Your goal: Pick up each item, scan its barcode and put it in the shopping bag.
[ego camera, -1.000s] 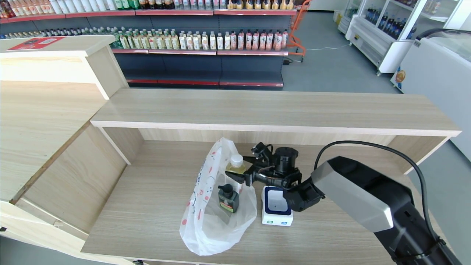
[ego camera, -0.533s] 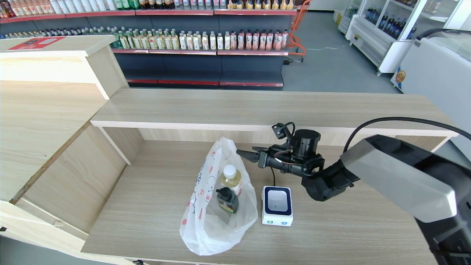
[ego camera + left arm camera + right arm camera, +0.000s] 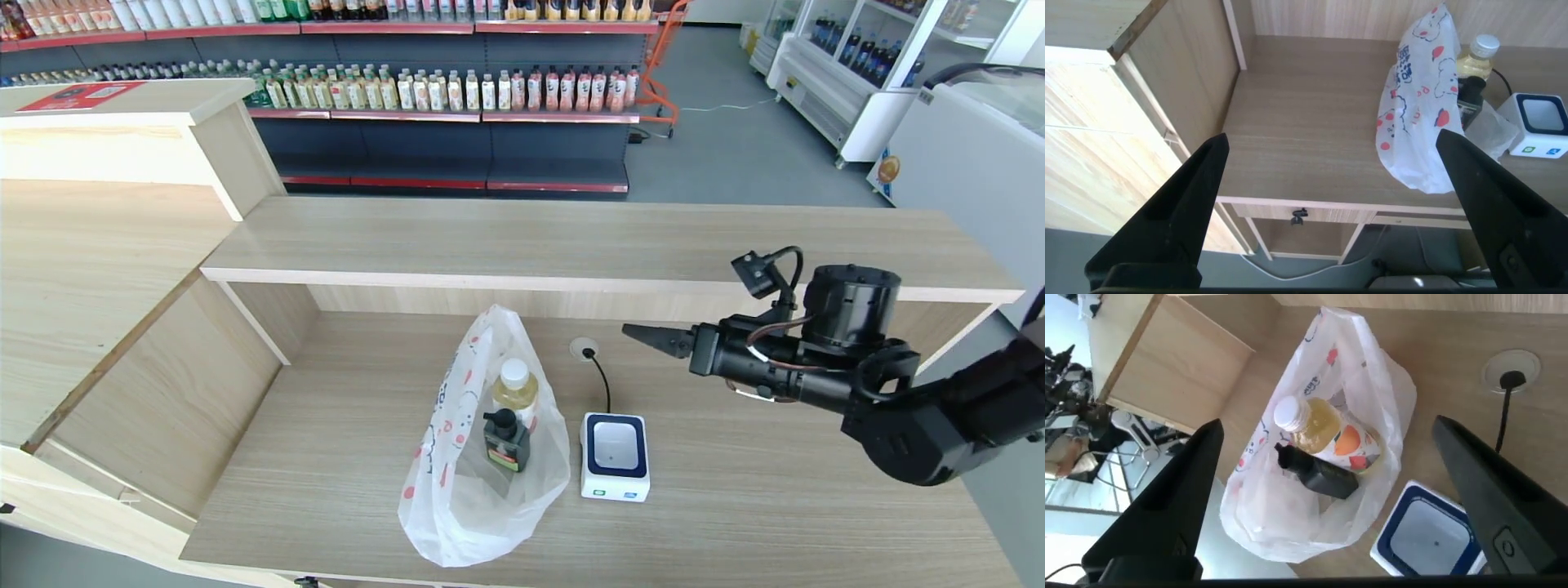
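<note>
A white shopping bag [image 3: 457, 490] with red prints lies open on the lower counter. Inside it stand a yellow-liquid bottle [image 3: 514, 385] with a white cap and a dark pump bottle [image 3: 506, 441]; both also appear in the bag [image 3: 1372, 384] as the yellow bottle [image 3: 1319, 429] and the pump bottle [image 3: 1319, 475]. The white barcode scanner [image 3: 614, 456] sits just right of the bag. My right gripper [image 3: 653, 336] hovers open and empty above the counter, right of the bag and beyond the scanner. My left gripper [image 3: 1333, 139] is open and empty, high off the counter's front left, with the bag [image 3: 1417, 106] ahead.
A cable runs from the scanner to a grommet hole [image 3: 583, 349] in the counter. A raised wooden ledge [image 3: 612, 245] borders the back, and a side panel [image 3: 180, 392] closes the left. Bare counter [image 3: 775, 506] lies right of the scanner.
My right gripper let go of the yellow bottle at the bag's mouth, then drew back up and to the right. The bottle settled lower in the bag.
</note>
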Controlling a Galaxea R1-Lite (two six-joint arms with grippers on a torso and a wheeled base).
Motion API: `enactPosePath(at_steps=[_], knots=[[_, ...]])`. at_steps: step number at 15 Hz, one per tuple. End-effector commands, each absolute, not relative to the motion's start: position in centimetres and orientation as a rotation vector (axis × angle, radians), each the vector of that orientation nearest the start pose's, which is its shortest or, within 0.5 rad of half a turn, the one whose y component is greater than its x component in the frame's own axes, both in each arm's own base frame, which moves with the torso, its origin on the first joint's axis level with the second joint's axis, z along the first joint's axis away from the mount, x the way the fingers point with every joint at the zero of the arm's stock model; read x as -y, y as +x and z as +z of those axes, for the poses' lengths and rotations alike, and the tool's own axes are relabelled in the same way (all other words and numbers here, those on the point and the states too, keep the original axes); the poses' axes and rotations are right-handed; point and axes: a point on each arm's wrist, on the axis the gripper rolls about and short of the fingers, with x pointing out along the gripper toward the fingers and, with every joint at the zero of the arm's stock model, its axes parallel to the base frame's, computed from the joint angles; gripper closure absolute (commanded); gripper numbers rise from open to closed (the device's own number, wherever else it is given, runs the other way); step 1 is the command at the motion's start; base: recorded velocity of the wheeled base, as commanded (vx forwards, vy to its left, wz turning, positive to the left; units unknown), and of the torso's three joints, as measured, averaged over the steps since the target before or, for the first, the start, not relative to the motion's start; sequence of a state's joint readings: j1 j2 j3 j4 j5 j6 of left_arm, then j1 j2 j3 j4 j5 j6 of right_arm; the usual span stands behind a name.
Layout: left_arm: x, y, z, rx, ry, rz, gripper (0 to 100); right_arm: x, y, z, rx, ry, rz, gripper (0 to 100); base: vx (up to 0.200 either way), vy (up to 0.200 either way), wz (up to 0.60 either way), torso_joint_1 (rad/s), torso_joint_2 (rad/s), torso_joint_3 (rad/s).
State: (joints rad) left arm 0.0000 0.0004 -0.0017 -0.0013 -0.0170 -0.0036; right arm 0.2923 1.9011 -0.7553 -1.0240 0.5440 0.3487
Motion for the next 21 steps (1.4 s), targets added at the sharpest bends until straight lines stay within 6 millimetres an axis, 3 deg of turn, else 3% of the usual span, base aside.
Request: enactPosePath(at_steps=[1, 2, 3, 5, 6, 7, 9, 11, 13, 16, 21], knots=[[0.0, -2.3, 7.6, 0.003, -0.003, -0.017, 0, -5.0, 22.9, 20.0, -0.181, 0.339, 0.693, 0, 0.000, 0.000, 0.00, 0.000, 0.00, 0.000], [0.0, -2.3, 7.6, 0.003, -0.005, -0.017, 0, -3.9, 20.3, 20.6, -0.188, 0.340, 0.657, 0, 0.000, 0.000, 0.00, 0.000, 0.00, 0.000], [0.0, -2.3, 7.6, 0.003, -0.003, -0.017, 0, -2.7, 16.4, 21.0, -0.187, 0.296, 0.617, 0, 0.000, 0.000, 0.00, 0.000, 0.00, 0.000], [0.0, -2.3, 7.6, 0.003, -0.005, -0.017, 0, -1.4, 10.3, 19.9, -0.175, 0.157, 0.469, 0, 0.000, 0.000, 0.00, 0.000, 0.00, 0.000], [0.0, -2.3, 7.6, 0.003, -0.005, -0.017, 0, -0.7, 6.3, 17.5, -0.174, 0.115, 0.271, 0, 0.000, 0.000, 0.00, 0.000, 0.00, 0.000], [0.0, -2.3, 7.6, 0.003, -0.003, -0.017, 0, -0.3, 3.8, 15.5, -0.152, 0.088, 0.143, 0, 0.000, 0.000, 0.00, 0.000, 0.00, 0.000], [0.0, -2.3, 7.6, 0.003, -0.003, -0.017, 0, -0.2, 0.4, 10.8, -0.078, 0.010, 0.058, 0, 0.000, 0.000, 0.00, 0.000, 0.00, 0.000], [0.0, -2.3, 7.6, 0.003, -0.005, -0.017, 0, -0.3, -1.4, 8.9, -0.005, 0.008, 0.051, 0, 0.000, 0.000, 0.00, 0.000, 0.00, 0.000], [0.0, -2.3, 7.6, 0.003, -0.003, -0.017, 0, -0.2, -2.2, 8.3, 0.052, 0.026, 0.085, 0, 0.000, 0.000, 0.00, 0.000, 0.00, 0.000], [0.0, -2.3, 7.6, 0.003, -0.003, -0.017, 0, 0.1, -2.3, 7.5, -0.006, 0.014, -0.054, 0, 0.000, 0.000, 0.00, 0.000, 0.00, 0.000], [0.0, -2.3, 7.6, 0.003, -0.005, -0.017, 0, 0.1, -2.3, 7.5, -0.004, 0.006, -0.052, 0, 0.000, 0.000, 0.00, 0.000, 0.00, 0.000]])
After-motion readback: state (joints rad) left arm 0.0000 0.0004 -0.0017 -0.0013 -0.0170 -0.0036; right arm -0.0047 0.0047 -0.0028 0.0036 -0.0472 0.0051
